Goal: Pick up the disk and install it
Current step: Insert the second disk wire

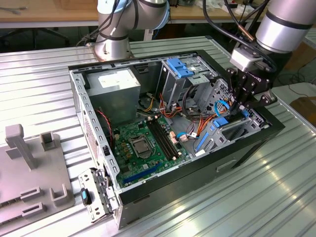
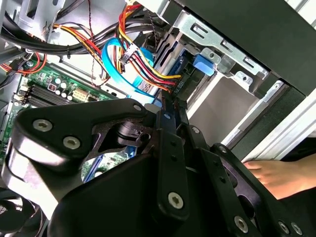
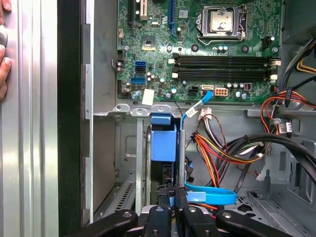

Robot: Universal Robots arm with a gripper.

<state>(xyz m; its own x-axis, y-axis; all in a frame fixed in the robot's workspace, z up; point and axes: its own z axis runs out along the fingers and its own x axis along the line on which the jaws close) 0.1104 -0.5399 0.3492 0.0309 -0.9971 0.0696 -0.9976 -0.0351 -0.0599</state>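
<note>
Ribbed metal table (image 1: 276,187), silver, slats running diagonally, glare patches toward the exterior view's right. Grey fixture plate (image 1: 29,173) with upright blocks and slots sits on the table at the exterior view's left. Wooden bench (image 1: 44,15) along the back edge, dark gap beneath it. Black cables (image 1: 222,24) hang across the back at the exterior view's right. Brown cardboard box (image 1: 301,54) at the far right edge, dark floor near it. Lighting bright, even, overhead.
</note>
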